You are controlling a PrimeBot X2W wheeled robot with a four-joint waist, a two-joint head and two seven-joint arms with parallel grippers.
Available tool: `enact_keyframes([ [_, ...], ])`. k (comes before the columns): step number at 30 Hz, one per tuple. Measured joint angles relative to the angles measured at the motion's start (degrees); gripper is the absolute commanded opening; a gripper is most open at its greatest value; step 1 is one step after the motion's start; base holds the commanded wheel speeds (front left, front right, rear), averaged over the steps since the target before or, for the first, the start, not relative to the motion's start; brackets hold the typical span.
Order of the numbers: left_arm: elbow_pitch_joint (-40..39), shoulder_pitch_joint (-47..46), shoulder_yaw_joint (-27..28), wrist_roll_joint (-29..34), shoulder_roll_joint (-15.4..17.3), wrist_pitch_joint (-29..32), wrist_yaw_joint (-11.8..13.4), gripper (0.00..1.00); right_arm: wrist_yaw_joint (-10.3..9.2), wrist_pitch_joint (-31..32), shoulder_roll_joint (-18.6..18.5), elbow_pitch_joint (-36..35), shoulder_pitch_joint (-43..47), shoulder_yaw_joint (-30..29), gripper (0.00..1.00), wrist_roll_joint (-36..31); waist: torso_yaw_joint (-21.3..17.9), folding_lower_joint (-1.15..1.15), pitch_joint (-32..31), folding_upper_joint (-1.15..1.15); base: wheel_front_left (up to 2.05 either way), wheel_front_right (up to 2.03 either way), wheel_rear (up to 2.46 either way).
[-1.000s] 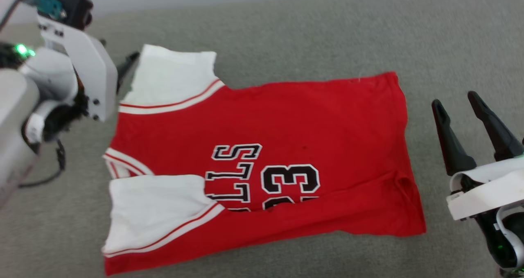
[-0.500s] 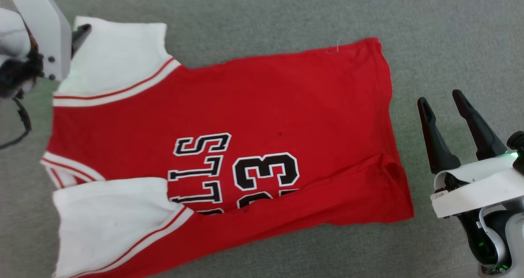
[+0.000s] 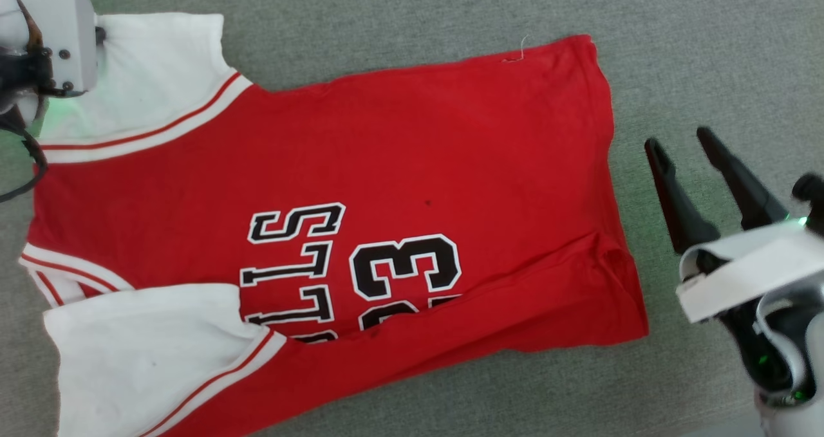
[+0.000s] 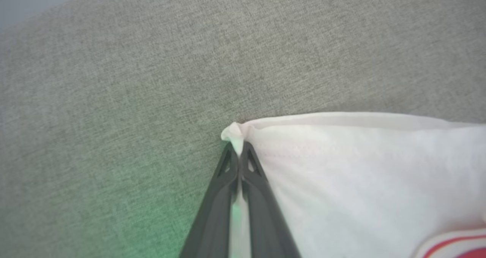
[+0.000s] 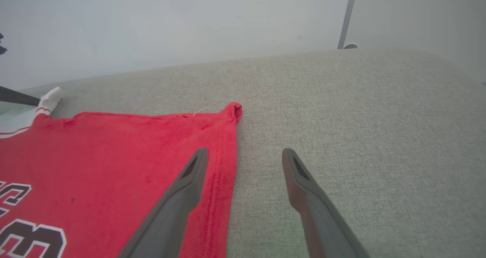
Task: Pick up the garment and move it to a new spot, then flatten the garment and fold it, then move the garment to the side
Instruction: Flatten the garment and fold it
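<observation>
The garment (image 3: 386,167), a red jersey with white sleeves, striped trim and black lettering, lies on the grey fabric surface (image 3: 676,51) with its near side folded over. My left gripper (image 4: 238,148) is shut on the far corner of the upper white sleeve (image 4: 360,174); in the head view it sits at the top left (image 3: 100,35), mostly hidden behind its wrist bracket. To the right of the jersey's hem (image 5: 224,163), my right gripper (image 3: 678,138) is open and holds nothing. In the right wrist view its left finger (image 5: 190,182) overlaps the hem edge.
The grey upholstered surface (image 5: 360,117) stretches far to the right of the garment. Behind its far edge stands a pale wall (image 5: 190,22) with a thin pole (image 5: 347,15).
The head view has shifted, so the garment sits further left and larger in the picture. The left gripper stays at the sleeve corner and the right gripper stays open beside the hem.
</observation>
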Motion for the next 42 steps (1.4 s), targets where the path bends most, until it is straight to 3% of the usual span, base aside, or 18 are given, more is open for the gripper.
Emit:
enact_keyframes([
  [6, 0.8, -0.4, -0.1, 0.0, -1.0, -0.2, -0.4, 0.00, 0.00, 7.9, -0.9, 0.5, -5.1, -0.4, 1.00, 1.0, 0.6, 0.00, -0.2, 0.00, 0.00, 0.00, 0.00],
  [12, 1.5, -0.9, -0.5, 0.0, -2.9, -1.2, -0.9, 0.00, 0.00, 18.4, -2.2, 6.4, -14.7, 1.4, 1.00, 3.3, 2.1, 0.00, -0.4, 0.00, 0.00, 0.00, 0.00],
  [16, 2.2, -1.6, -0.8, 0.1, -4.5, -2.0, -1.4, 0.00, 0.00, 25.6, -2.8, 15.4, -22.9, 3.4, 1.00, 3.4, 3.6, 0.00, -0.1, 0.00, 0.00, 0.00, 0.00],
  [27, 4.0, -2.6, -1.0, 0.0, -6.5, -3.7, -2.3, 0.00, 0.00, 35.7, -1.5, 34.1, -36.3, 8.5, 1.00, 4.4, 5.5, 0.00, 0.6, 0.00, 0.00, 0.00, 0.00],
  [28, 4.0, -2.6, -1.0, 0.0, -6.5, -3.7, -2.3, 0.00, 0.00, 35.7, -1.5, 34.1, -36.3, 8.5, 0.49, 4.4, 5.5, 0.00, 0.6, 0.00, 0.00, 0.00, 0.00],
  [30, 4.4, -2.7, -1.0, 0.0, -6.8, -3.9, -2.4, 0.00, -0.01, 36.8, -1.7, 35.7, -37.8, 9.6, 0.00, 4.8, 5.6, 0.00, 0.6, 0.00, 0.00, 0.00, 0.00],
  [34, 5.0, -2.6, -0.8, -0.4, -7.2, -6.2, -2.7, 0.00, 0.00, 37.3, -2.4, 37.6, -39.6, 11.7, 0.00, 6.4, 5.8, 0.00, 0.5, 0.00, 0.00, 0.00, 0.00],
  [42, 6.6, -1.6, 0.1, -1.9, -8.7, -9.3, -2.9, 0.00, 0.00, 31.4, -5.8, 38.4, -38.4, 15.3, 0.00, 9.0, 7.3, 0.00, -1.9, 0.00, 0.00, 0.00, 0.00],
])
